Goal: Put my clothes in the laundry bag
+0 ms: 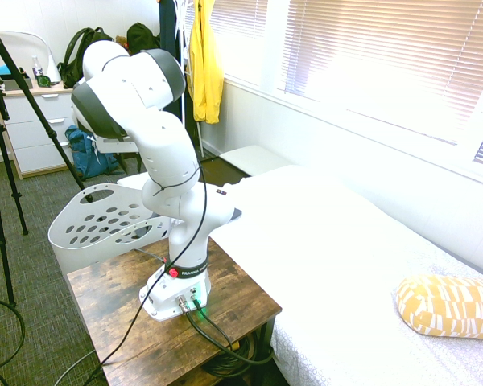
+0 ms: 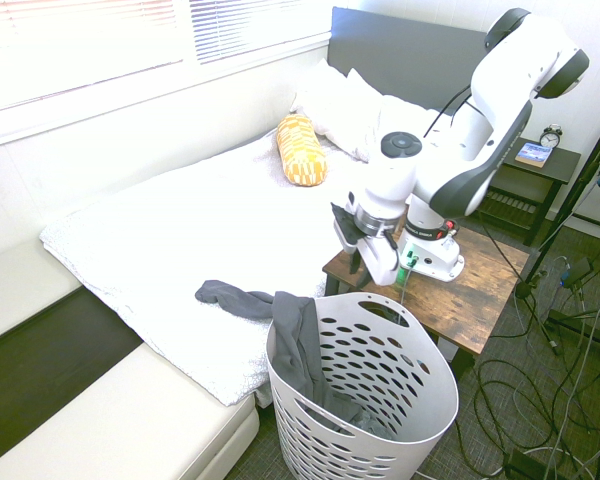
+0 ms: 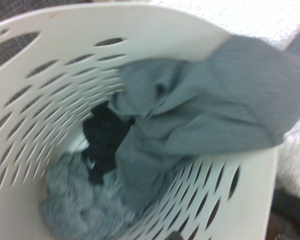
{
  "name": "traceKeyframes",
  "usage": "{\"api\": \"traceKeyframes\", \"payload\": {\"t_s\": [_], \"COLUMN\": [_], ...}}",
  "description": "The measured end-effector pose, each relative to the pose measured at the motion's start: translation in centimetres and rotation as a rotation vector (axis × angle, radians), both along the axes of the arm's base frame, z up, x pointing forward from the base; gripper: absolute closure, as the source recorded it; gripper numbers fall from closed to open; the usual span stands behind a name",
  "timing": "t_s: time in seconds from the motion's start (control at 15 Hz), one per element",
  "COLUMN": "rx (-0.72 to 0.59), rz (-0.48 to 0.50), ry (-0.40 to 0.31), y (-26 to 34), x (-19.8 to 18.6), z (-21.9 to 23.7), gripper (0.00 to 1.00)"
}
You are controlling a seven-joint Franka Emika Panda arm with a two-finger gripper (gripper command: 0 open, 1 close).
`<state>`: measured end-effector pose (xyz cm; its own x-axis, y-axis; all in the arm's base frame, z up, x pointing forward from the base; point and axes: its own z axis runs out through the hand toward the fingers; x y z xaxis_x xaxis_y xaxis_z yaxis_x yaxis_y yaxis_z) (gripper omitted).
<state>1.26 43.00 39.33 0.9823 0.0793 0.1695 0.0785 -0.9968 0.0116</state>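
We see the grey garment (image 2: 280, 318) draped over the rim of the white basket (image 2: 380, 420), one part on the bed (image 2: 180, 220) at nine o'clock, the rest inside. At one o'clock above, the gripper (image 2: 365, 262) holds nothing, fingers partly apart.

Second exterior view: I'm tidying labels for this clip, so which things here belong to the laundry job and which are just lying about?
Job:
- grey garment, draped over the basket rim, part on the bed
- white laundry basket
- end effector, above the basket

Lying about:
- yellow patterned pillow
- white pillows
- alarm clock
- book
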Motion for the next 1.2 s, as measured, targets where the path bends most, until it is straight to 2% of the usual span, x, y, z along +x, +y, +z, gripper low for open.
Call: {"api": "traceKeyframes", "payload": {"t_s": [0.4, 0.73, 0.93, 1.2], "rx": [0.046, 0.089, 0.066, 0.045], "rz": [-0.171, -0.234, -0.271, -0.286], "ry": [-0.017, 0.02, 0.055, 0.117], "y": [-0.7, -1.0, -1.8, 2.7], "x": [15.8, 25.8, 29.4, 31.1], "z": [-0.9, -7.4, -12.9, -23.0], "gripper": [0.0, 0.0, 0.0, 0.0]}}
